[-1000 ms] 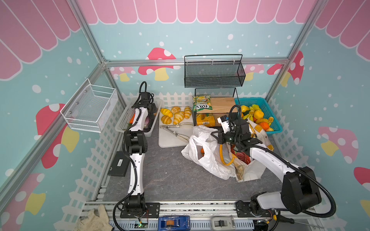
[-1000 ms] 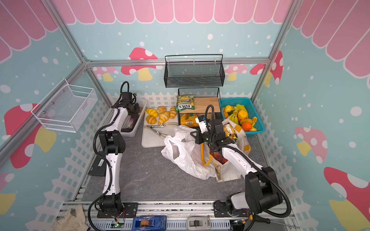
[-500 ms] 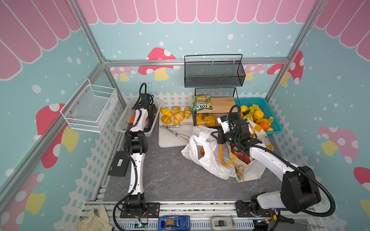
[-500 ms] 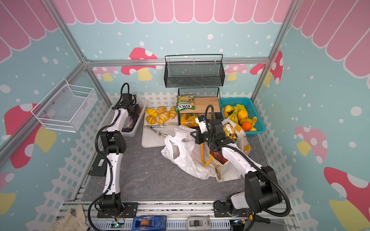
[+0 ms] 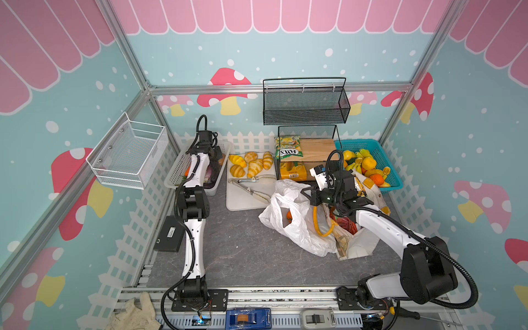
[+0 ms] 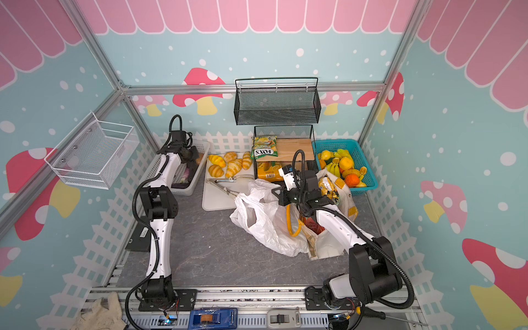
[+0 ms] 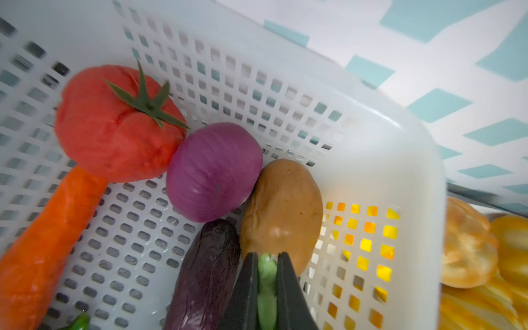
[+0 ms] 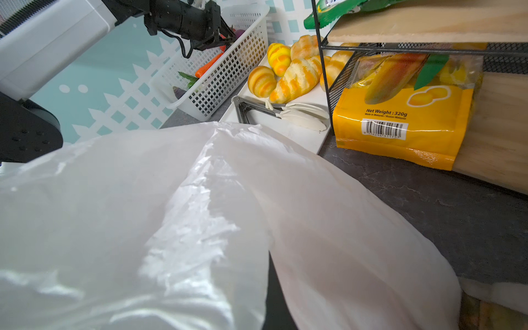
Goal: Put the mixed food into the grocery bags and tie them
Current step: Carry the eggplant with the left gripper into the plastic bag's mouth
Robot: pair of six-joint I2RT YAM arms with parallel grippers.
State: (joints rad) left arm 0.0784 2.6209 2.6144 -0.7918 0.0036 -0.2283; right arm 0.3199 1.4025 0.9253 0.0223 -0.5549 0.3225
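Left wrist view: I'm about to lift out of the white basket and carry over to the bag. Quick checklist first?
1. Is the left gripper closed on the green piece: ok.
2. Hold deep enough: cannot tell, only its end shows between the fingers.
3. Room to lift: not ok, the potato and eggplant crowd the grip.
4. Is the right gripper holding up the white bag: ok.
5. Bag mouth open, in a top view: ok.

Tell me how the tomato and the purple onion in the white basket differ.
The tomato is red with a green stalk; the purple onion is ribbed, with no stalk. The tomato looks bigger than the onion. The tomato meets the carrot, the onion meets the potato. Both lie in the white basket.
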